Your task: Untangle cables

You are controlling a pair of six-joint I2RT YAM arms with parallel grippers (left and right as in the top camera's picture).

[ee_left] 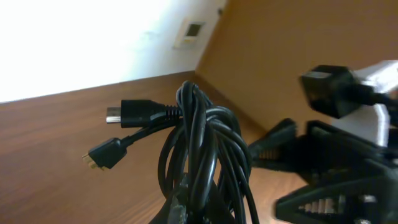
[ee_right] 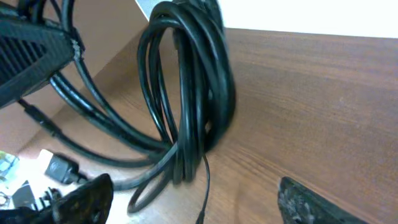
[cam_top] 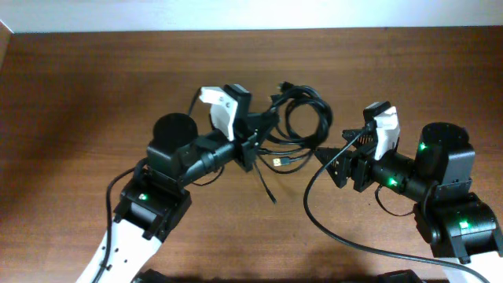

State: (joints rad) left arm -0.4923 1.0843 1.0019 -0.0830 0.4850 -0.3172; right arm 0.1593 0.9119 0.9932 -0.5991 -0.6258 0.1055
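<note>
1. The cables, thin black cords with a smooth, rubbery sheen, are gathered in a loose round coil of several loops. In the overhead view the coil sits toward 12 o'clock of the counter, a brown surface with fine wood grain.
2. The left fingers are closed tight on the coil at its 9 o'clock edge. In the left wrist view the strands rise from that grip as a twisted, upright bunch.
3. Two plug ends stick out of the bunch toward 9 o'clock in the left wrist view. One is a blocky black plug with a ribbed collar and a metal tip. Below it is a smaller flat plug with a gold-coloured tip.
4. The right fingers, black with a rough, grainy face, are spread wide and hold nothing. They are placed at the coil's 4 o'clock side in the overhead view, with the looped strands just ahead of them.
</note>
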